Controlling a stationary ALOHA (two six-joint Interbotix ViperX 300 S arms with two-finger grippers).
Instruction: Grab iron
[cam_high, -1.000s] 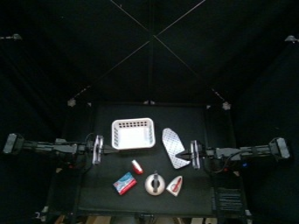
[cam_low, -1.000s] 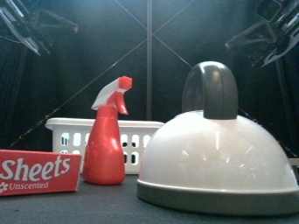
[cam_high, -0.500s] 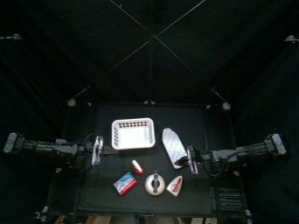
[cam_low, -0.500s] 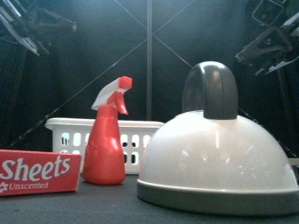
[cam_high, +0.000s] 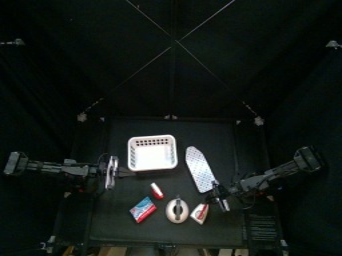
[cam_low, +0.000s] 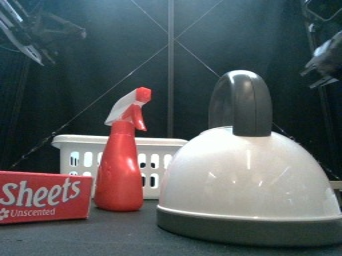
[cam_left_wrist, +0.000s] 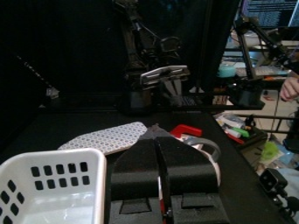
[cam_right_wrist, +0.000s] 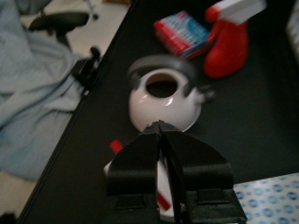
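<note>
Iron (cam_high: 199, 211) just beneath right end effector (cam_high: 219, 203), jaws together

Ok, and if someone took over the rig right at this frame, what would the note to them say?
Left gripper: jaws shut, parked at the table's left side beside the white basket, holding nothing.
Right gripper: jaws shut, close beside the iron, not gripping it.
Iron: lies on the table near the front edge, next to the grey-white oval object.
Done: no grasp yet.
Left: open the right jaws, probably lower them over the iron, close, lift.
</note>
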